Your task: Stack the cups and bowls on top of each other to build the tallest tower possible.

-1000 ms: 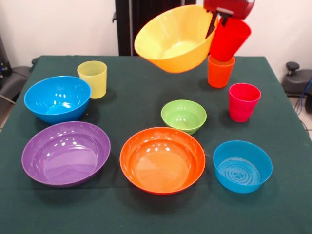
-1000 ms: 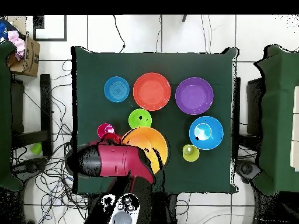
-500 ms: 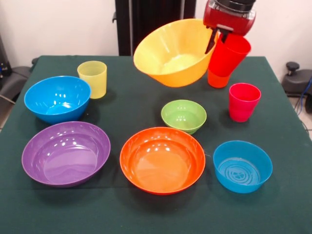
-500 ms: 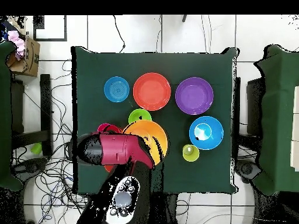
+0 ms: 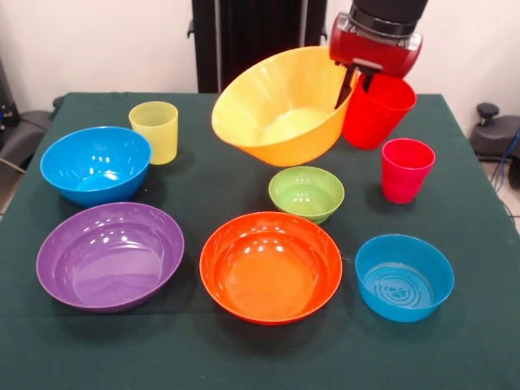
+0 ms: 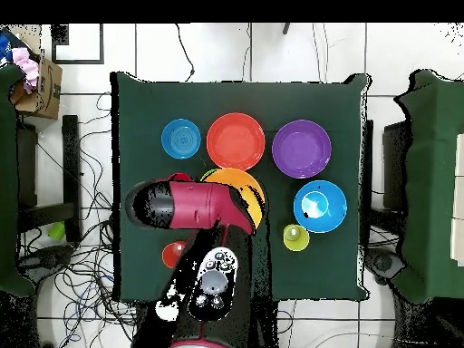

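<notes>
Yellow-orange bowl (image 5: pixel 276 110) hangs tilted, its rim pinched in your end effector (image 5: pixel 355 77); level it over the orange-red bowl (image 5: pixel 270 266) before letting go.

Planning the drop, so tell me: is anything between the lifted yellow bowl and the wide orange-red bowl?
Yes. The small green bowl sits on the table between the held yellow bowl and the orange-red bowl, lower than the yellow bowl's underside. Carried at this height, it would probably clear.
</notes>
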`<state>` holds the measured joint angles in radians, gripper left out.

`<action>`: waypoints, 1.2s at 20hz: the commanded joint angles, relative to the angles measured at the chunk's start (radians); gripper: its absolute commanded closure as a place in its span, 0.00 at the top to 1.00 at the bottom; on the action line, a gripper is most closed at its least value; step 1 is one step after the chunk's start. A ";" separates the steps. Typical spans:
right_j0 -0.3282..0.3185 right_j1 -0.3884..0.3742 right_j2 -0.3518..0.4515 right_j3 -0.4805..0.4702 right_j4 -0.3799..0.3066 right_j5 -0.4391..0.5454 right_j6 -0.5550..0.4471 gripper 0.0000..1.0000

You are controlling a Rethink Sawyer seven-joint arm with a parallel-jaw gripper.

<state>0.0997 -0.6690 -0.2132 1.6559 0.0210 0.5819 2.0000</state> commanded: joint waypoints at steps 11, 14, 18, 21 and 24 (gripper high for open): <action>-0.077 0.128 0.163 -0.300 -0.012 0.213 0.003 0.00; -0.050 0.138 0.146 -0.344 -0.004 0.266 0.046 0.00; -0.019 0.157 0.129 -0.390 0.006 0.309 0.094 0.00; -0.020 0.151 0.122 -0.407 0.009 0.364 0.091 0.00; -0.018 0.144 0.112 -0.426 0.009 0.410 0.090 0.00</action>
<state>0.0690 -0.5245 -0.1668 1.3241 0.0214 0.8295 2.0000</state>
